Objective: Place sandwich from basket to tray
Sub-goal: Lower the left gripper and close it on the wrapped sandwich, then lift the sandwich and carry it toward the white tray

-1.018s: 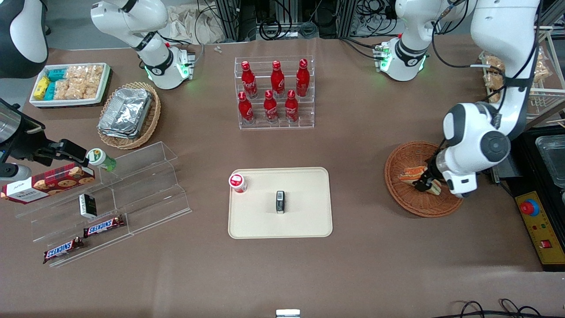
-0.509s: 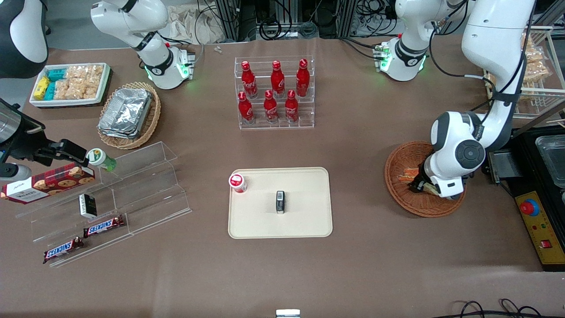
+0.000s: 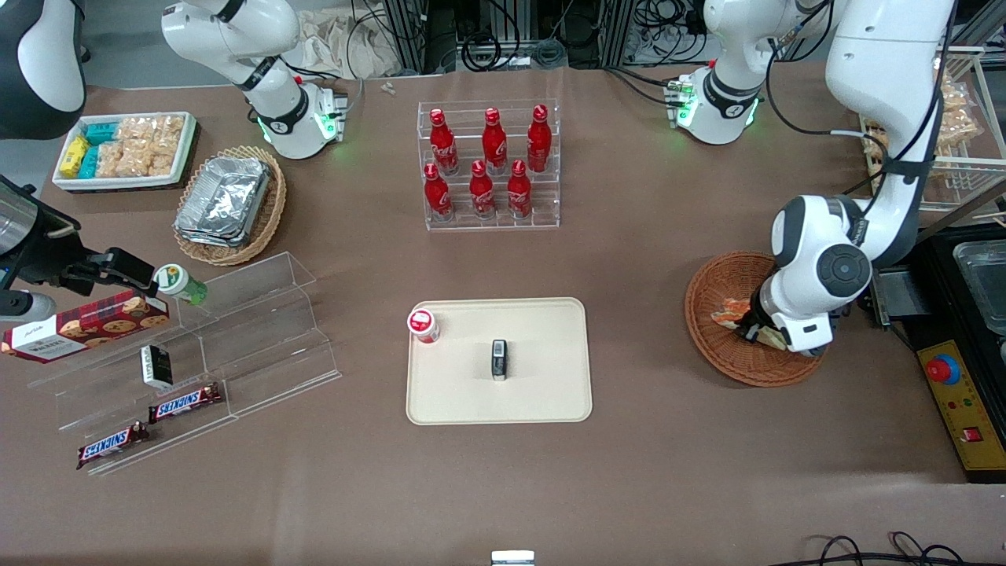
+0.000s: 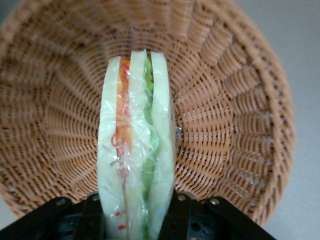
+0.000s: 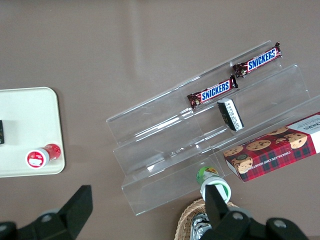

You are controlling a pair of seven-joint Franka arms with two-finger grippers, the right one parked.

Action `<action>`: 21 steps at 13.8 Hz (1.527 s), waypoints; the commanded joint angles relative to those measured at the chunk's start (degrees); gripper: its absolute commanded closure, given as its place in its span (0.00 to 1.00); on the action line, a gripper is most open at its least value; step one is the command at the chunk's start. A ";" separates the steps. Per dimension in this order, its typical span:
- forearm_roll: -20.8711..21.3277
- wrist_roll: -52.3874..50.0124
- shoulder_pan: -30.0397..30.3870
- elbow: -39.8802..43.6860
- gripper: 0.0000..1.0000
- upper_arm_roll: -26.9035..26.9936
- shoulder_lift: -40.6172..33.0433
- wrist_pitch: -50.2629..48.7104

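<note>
Compared with half a second before, we found the left arm's wrist slightly raised over the basket (image 3: 711, 346), the sandwich (image 3: 729, 311) showing a little more beside it; a second before, the arm stood nearer the working arm's end of the table. Passing across the front view, we recorded a white tray of snack packets (image 3: 124, 149), a tan wicker basket of foil containers (image 3: 229, 206), and a clear acrylic stand (image 3: 236, 330) bearing a biscuit box (image 3: 82, 325) and two Snickers bars (image 3: 149, 424). At mid-table stood a rack of red cola bottles (image 3: 489, 165); nearer the camera lay the cream tray (image 3: 542, 393), carrying a red-capped bottle (image 3: 423, 325) and a small dark packet (image 3: 499, 359). Toward the working arm's end we saw the reddish-brown basket with the gripper (image 3: 756, 330) lowered into it. In the left wrist view the gripper (image 4: 137, 220) was closed on the wrapped sandwich (image 4: 136, 145), one black finger (image 4: 92, 220) pressed against each bread face, the wedge held upright on edge over the woven basket (image 4: 235, 125) floor. We could not tell whether the sandwich touched the weave.
</note>
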 commanded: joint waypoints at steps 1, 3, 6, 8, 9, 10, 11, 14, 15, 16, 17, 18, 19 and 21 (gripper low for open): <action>1.37 2.59 -0.89 4.04 1.00 -1.07 -5.98 -10.92; 0.59 7.25 -0.90 9.83 1.00 -3.08 -6.25 -19.18; -2.04 13.85 -0.99 16.36 1.00 -8.00 -5.73 -26.33; -3.37 18.93 -0.99 17.94 1.00 -11.95 -5.12 -26.17; -3.37 21.58 -1.25 19.43 1.00 -14.41 -3.98 -26.26; -2.94 22.38 -1.34 19.79 1.00 -16.17 -3.45 -25.91; -2.67 22.39 -1.86 20.49 1.00 -18.11 -2.48 -25.12; -2.41 22.57 -6.41 26.80 1.00 -19.36 4.09 -23.19; -2.15 22.92 -8.00 28.57 1.00 -19.36 6.73 -22.22; -1.80 23.53 -8.80 30.50 1.00 -19.36 9.10 -21.26; -1.27 23.71 -9.85 32.00 1.00 -19.36 11.48 -20.46; 0.65 23.97 -11.26 32.53 1.00 -19.36 13.41 -19.41; 3.54 24.58 -12.23 32.98 1.00 -19.36 15.70 -17.40; 6.55 27.21 -13.46 34.12 1.00 -19.36 19.83 -13.09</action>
